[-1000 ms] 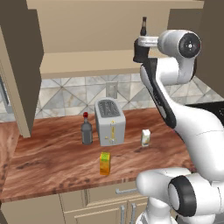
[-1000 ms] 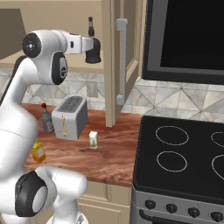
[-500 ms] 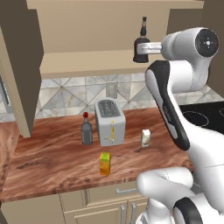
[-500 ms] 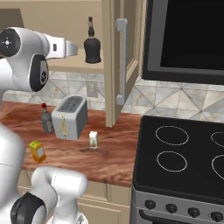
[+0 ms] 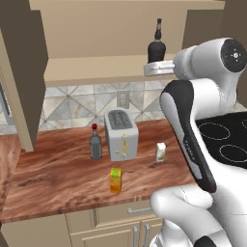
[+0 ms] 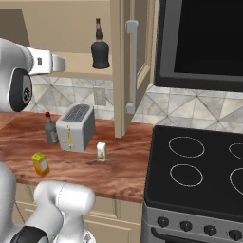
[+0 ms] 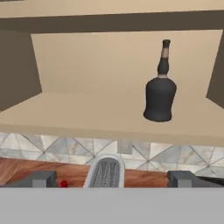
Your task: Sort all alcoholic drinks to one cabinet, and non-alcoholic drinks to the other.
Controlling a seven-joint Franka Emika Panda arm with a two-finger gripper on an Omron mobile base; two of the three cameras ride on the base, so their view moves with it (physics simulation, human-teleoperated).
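From my hand view the toaster and red-capped bottle are cut off below; in the base views, carton labels are unreadably small.

No text or labels can be read

Even, soft rendered light, faint shadows, no glare, slightly blurry.

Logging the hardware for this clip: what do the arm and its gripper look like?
A glossy white arm with rounded, bulky links and a dark grey band running along one link. A round black cap closes the joint near its top. The gripper has two small, blocky dark grey fingertips. No cables are visible.
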